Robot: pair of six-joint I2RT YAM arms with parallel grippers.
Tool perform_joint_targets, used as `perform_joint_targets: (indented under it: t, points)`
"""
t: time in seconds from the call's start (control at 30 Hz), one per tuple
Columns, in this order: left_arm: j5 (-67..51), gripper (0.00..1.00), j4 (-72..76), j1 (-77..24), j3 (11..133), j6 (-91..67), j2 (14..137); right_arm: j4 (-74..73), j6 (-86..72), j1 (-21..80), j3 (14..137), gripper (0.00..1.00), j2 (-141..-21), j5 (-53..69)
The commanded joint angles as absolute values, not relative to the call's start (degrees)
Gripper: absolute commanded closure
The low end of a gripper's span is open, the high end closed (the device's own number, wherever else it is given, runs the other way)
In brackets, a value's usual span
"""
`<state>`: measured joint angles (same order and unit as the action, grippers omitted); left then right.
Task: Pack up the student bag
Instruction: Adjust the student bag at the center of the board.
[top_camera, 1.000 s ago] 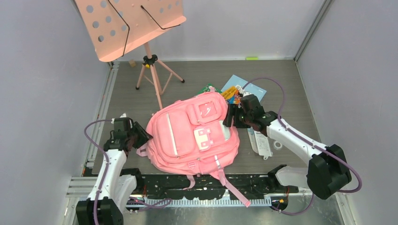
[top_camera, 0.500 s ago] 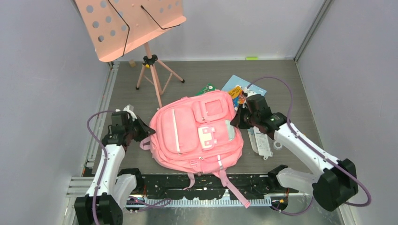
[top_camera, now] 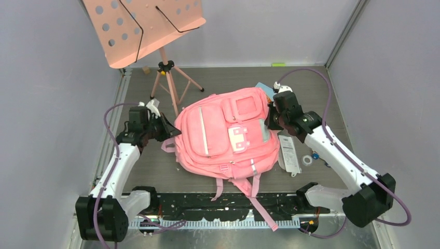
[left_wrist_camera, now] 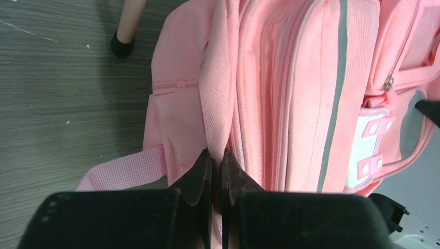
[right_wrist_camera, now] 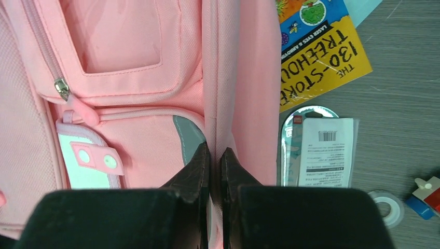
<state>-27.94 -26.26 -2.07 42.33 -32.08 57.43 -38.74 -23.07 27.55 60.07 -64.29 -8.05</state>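
The student bag point(top_camera: 228, 132), a large pink backpack, lies front-up in the middle of the table with its straps trailing toward the near edge. My left gripper point(top_camera: 168, 132) is shut on a fold of fabric at the bag's left side seam point(left_wrist_camera: 216, 155). My right gripper point(top_camera: 270, 116) is shut on the pink fabric ridge at the bag's right side point(right_wrist_camera: 215, 150). In the left wrist view the bag point(left_wrist_camera: 290, 93) shows its grey reflective strip. In the right wrist view the bag point(right_wrist_camera: 129, 52) shows a front pocket and a zip pull.
A salmon-pink music stand point(top_camera: 142, 28) on a tripod stands at the back left, one foot point(left_wrist_camera: 122, 46) close to the bag. Right of the bag lie a colourful book point(right_wrist_camera: 316, 46), a flat packet point(right_wrist_camera: 324, 150), a tape roll point(right_wrist_camera: 388, 207) and a small blue-red piece point(right_wrist_camera: 423, 192).
Both grippers have closed on the bag's sides. The bag has shifted right and toward the far side, covering most of the books behind it.
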Motion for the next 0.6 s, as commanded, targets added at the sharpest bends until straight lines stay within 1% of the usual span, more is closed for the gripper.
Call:
perform_joint_targets:
  t: [0.0, 0.13, 0.2, 0.23, 0.27, 0.3, 0.37, 0.43, 0.53, 0.57]
  points:
    - [-34.2, 1.0, -22.6, -6.8, 44.9, -31.6, 59.3, -25.6, -21.7, 25.8, 66.2, 1.0, -69.9, -16.0]
    - [-30.9, 1.0, -21.8, -8.6, 43.3, -32.3, 59.4, -21.7, -20.5, 23.3, 67.4, 0.99, -75.5, -14.4]
    - [-29.4, 1.0, -22.4, -9.1, 42.7, -33.4, 60.2, -23.0, -20.0, 22.6, 69.6, 0.76, -78.1, -14.0]
    - [-28.7, 1.0, -22.6, -9.3, 42.2, -34.1, 60.6, -25.6, -19.9, 22.6, 71.1, 0.52, -78.9, -13.4]
    - [-28.0, 1.0, -22.5, -9.4, 41.5, -34.7, 60.8, -26.7, -20.0, 22.6, 71.6, 0.42, -78.9, -12.9]
    - [-26.9, 1.0, -22.2, -9.6, 40.6, -35.4, 60.8, -28.8, -20.2, 22.6, 71.8, 0.27, -78.2, -12.0]
    - [-25.0, 1.0, -20.3, -9.9, 38.1, -37.1, 59.8, -31.8, -21.0, 22.6, 70.8, 0.18, -75.4, -10.1]
    - [-23.1, 1.0, -18.7, -9.9, 36.0, -37.9, 58.5, -34.6, -21.8, 22.8, 68.5, 0.14, -72.2, -7.8]
    - [-19.7, 1.0, -19.1, -9.9, 35.1, -37.8, 56.5, -39.0, -24.1, 22.9, 64.5, 0.12, -67.4, -3.3]
    - [-18.7, 0.97, -20.0, -9.9, 35.3, -37.2, 55.4, -39.8, -25.2, 22.9, 62.2, 0.11, -65.1, -1.6]
